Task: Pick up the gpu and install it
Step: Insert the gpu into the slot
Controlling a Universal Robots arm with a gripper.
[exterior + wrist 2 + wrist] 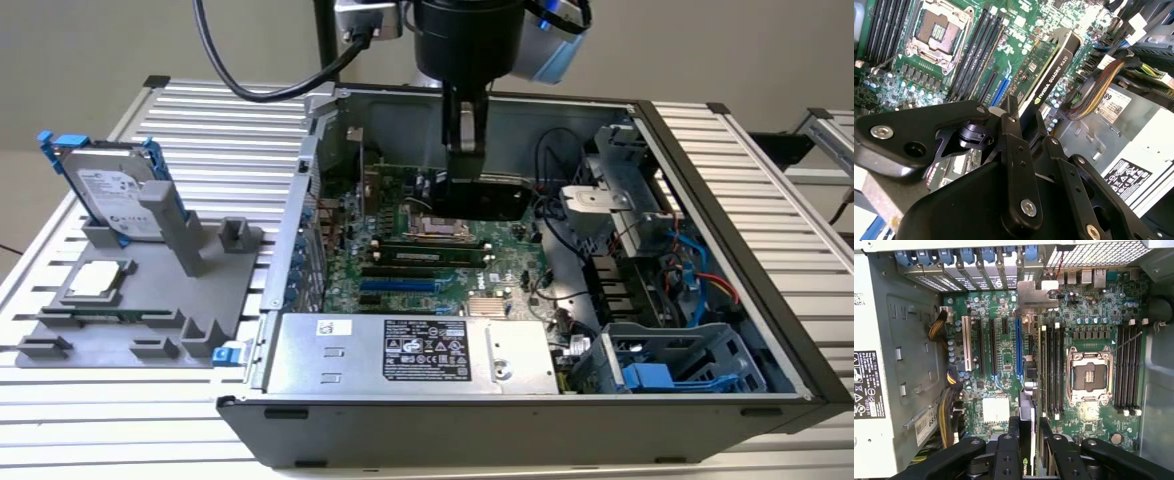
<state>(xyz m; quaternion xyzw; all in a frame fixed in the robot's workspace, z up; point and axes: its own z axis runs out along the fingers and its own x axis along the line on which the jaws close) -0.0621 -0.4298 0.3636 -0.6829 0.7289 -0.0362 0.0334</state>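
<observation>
Gpu [1050, 67] hung edge-down inside open computer case [747, 240], above motherboard [999, 345], near blue slot [1018, 347]. Gripper [1021, 122] was clamped on card's upper edge, jaws narrow around it. In exterior view, card's black shroud sat at 2 o'clock from empty CPU socket [437, 226]. Judged light, stiff, fragile: best held by board edges or shroud, not components. Hard drive [114, 195] stood at 9 o'clock from case.

Gripper [1026, 450]: you see its black fingers [1013, 437] clamped on the gpu [1026, 412], held edge-on.
Gpu bracket [1037, 292]: silver, near the rear slot covers [966, 262].
Motherboard [999, 365]: below the card, with the blue slot [1018, 347] and empty CPU socket [1090, 376] uncovered.
</observation>
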